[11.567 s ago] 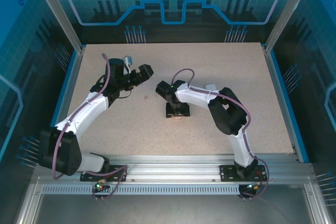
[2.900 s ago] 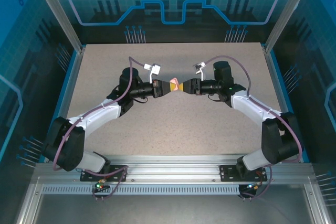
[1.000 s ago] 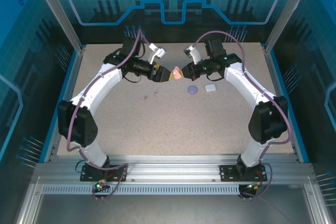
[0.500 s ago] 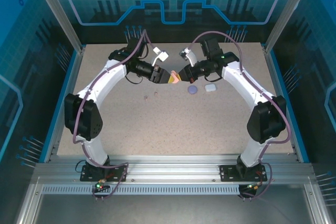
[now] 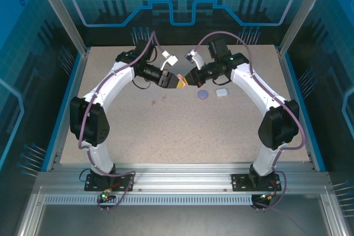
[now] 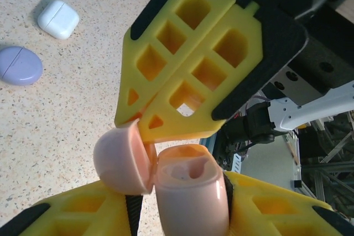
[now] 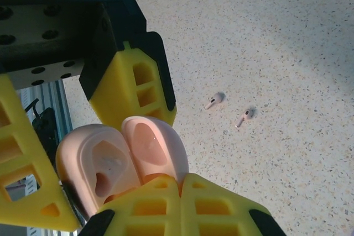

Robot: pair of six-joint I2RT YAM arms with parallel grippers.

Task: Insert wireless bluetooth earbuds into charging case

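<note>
Earbuds (image 7: 213, 100) unmoved on table (image 7: 287, 37) | left gripper (image 6: 181, 193) has closed round pink case (image 7: 113, 164)

I read bright, even overhead light. The earbuds (image 7: 213, 101) cast short, soft shadows on the table (image 7: 287, 37). The wrist-view foreground is slightly blurred.

Table: a speckled beige top (image 5: 182, 131) is seen, edged in blue at left and right.
Purple case (image 5: 203, 94): laid closed on the table, just beside the white case.
White case (image 5: 222, 92): laid closed, right of the purple one.
Earbuds: two pale earbuds (image 7: 213, 100) (image 7: 244, 116) are laid near each other, not touching, left of the cases.
</note>
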